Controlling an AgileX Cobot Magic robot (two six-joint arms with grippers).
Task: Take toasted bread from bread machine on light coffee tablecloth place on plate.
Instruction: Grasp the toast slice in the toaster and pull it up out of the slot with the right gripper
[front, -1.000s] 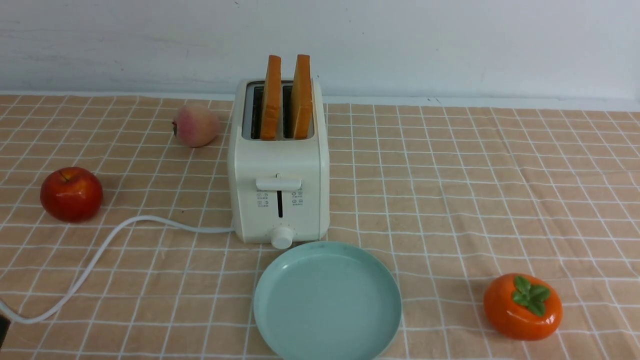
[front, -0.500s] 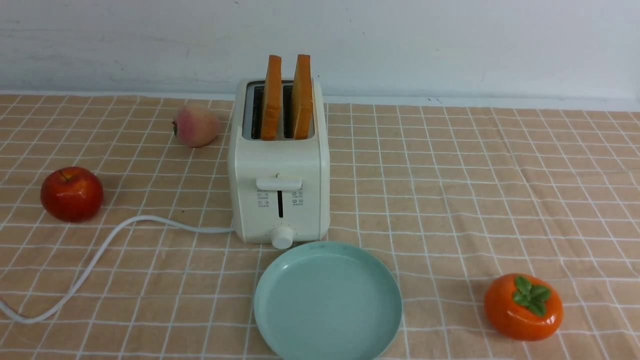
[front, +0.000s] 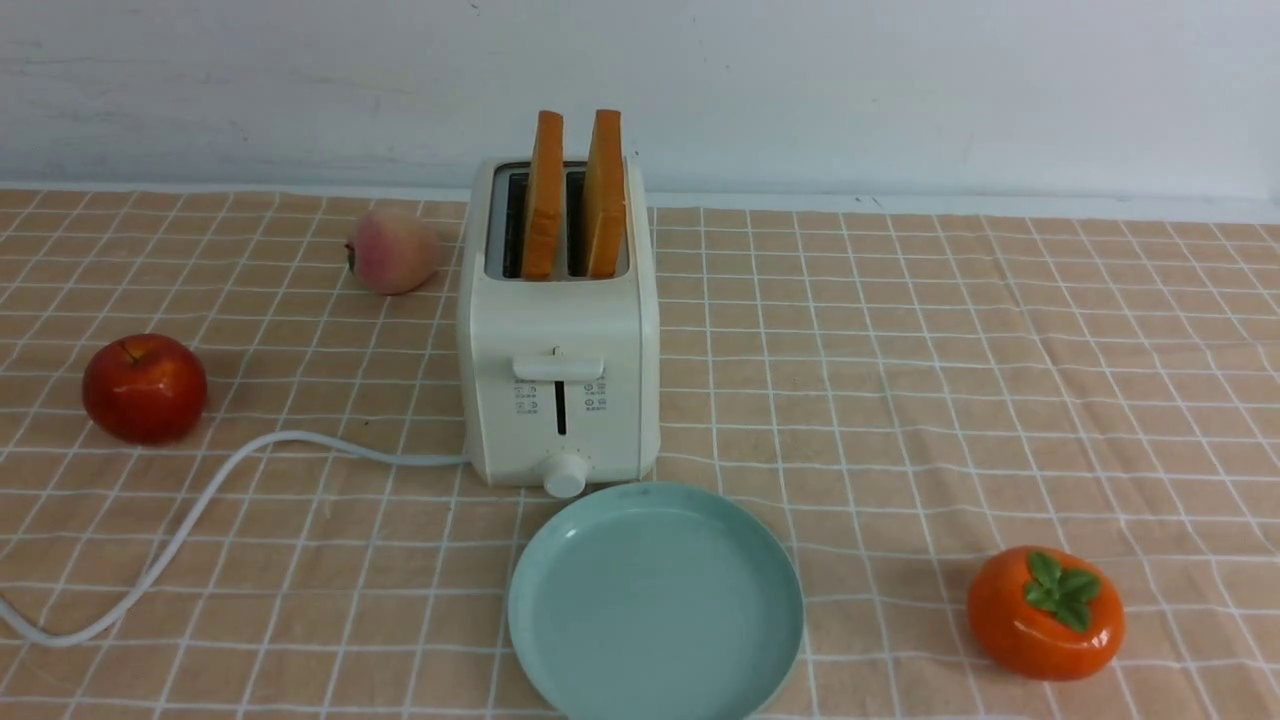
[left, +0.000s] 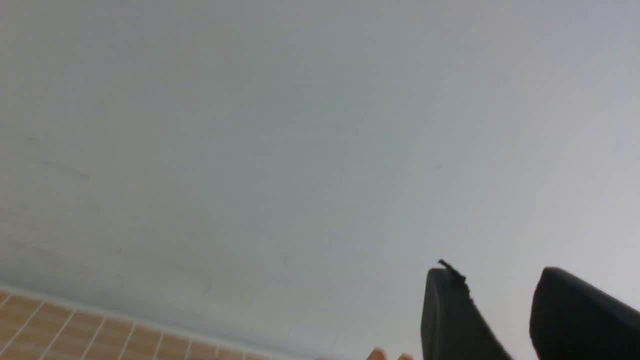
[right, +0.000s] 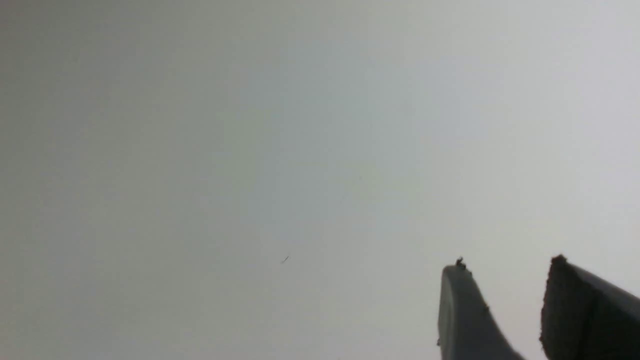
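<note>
Both slices of toasted bread (front: 543, 200) are poking up from the bread machine (front: 560, 330), upper middle of the front view. Plate's (front: 655, 605) at bottom center, persimmon (front: 1045, 615) lower right. Left gripper (left: 495, 300) and right gripper (right: 505, 290) both have their fingers spread, nothing between them.

Two toasted bread slices (front: 574, 195) stand in toaster (front: 560, 330).
</note>
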